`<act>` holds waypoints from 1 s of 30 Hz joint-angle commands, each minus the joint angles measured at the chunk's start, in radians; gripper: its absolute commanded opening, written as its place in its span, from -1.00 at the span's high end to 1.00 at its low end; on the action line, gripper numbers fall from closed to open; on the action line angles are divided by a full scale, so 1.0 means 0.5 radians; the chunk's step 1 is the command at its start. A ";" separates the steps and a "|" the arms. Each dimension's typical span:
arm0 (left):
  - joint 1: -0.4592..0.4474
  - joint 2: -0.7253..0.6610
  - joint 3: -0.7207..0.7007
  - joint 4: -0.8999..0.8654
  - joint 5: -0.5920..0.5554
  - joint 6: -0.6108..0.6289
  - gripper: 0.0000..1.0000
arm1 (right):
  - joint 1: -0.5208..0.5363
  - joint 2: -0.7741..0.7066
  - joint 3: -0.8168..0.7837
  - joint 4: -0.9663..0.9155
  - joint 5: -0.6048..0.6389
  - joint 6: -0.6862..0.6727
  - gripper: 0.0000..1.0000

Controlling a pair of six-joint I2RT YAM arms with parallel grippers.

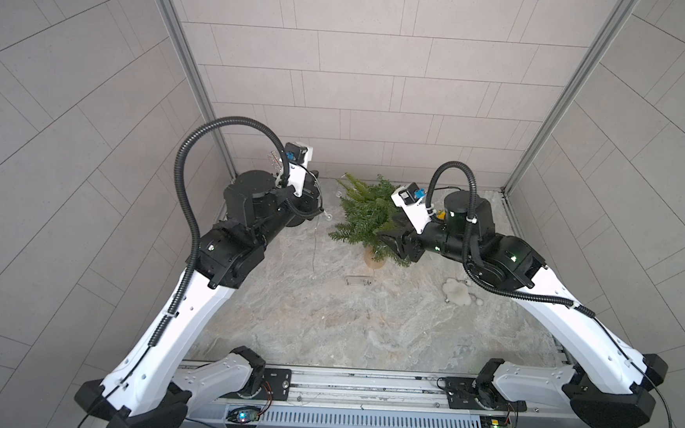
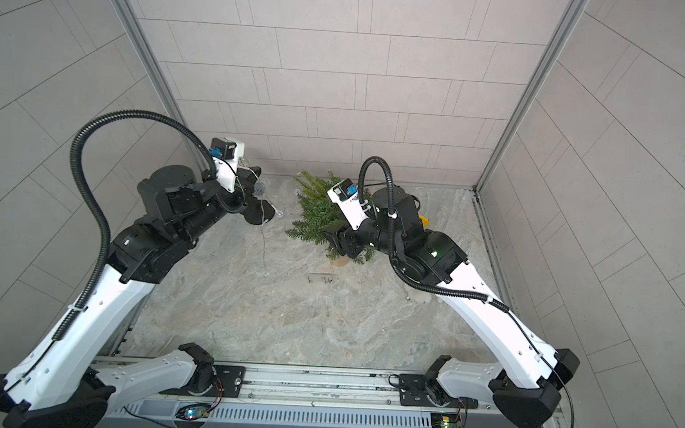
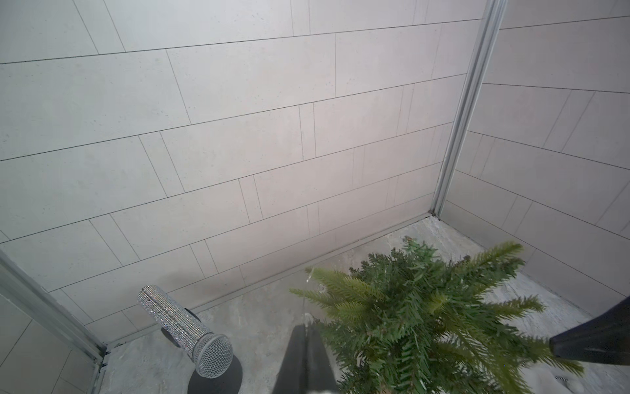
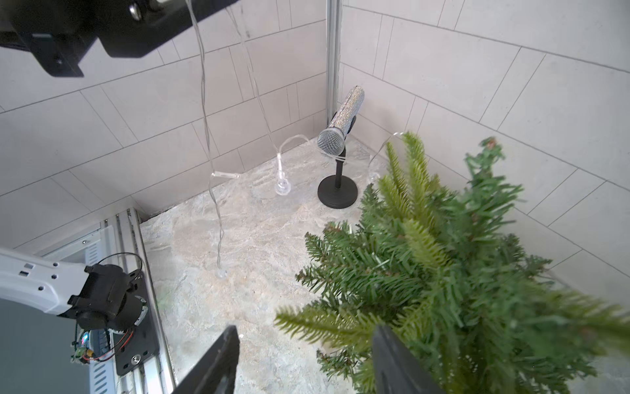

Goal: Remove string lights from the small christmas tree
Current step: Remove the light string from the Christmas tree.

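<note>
The left hand [image 3: 305,329] is closed on the string lights [image 4: 204,102] and held high above the counter [image 1: 326,324], to the left of the small christmas tree [image 1: 367,212]. In the right wrist view two thin silvery strands drop from it. One hangs almost straight down and ends in a clear bulb resting on the counter. The other sags to a second bulb, runs past the neck of the glittery microphone [image 4: 341,129] on its black stand, and arcs over to the tree's top branches, so part of the wire lies on the tree.

In both top views the hanging strand [image 2: 264,251] shows between the left arm and the tree. The wire's small clear box [image 1: 358,281] lies flat on the counter just in front of the tree's tan base, apart from both hands.

The right hand [image 4: 305,329] is open, its two dark fingers spread wide. It sits low against the tree's right side, with the tips of the lower branches in the gap and one finger [image 4: 388,354] buried in the foliage. It does not touch the wire. In a top view it [image 1: 390,240] is just above the base.

A fluffy white toy [image 1: 456,293] lies on the counter under the right arm.
</note>
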 commanded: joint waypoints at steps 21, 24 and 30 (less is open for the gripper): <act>0.262 0.568 0.747 0.614 0.321 -0.143 1.00 | -0.302 1.087 1.419 -0.273 -0.333 -0.604 -0.37; 0.264 0.613 0.804 0.677 0.342 -0.155 1.00 | -0.301 1.234 1.591 -0.256 -0.357 -0.588 -0.36; 0.277 0.686 0.924 0.777 0.462 -0.199 1.00 | -0.311 1.461 1.859 -0.238 -0.361 -0.591 -0.34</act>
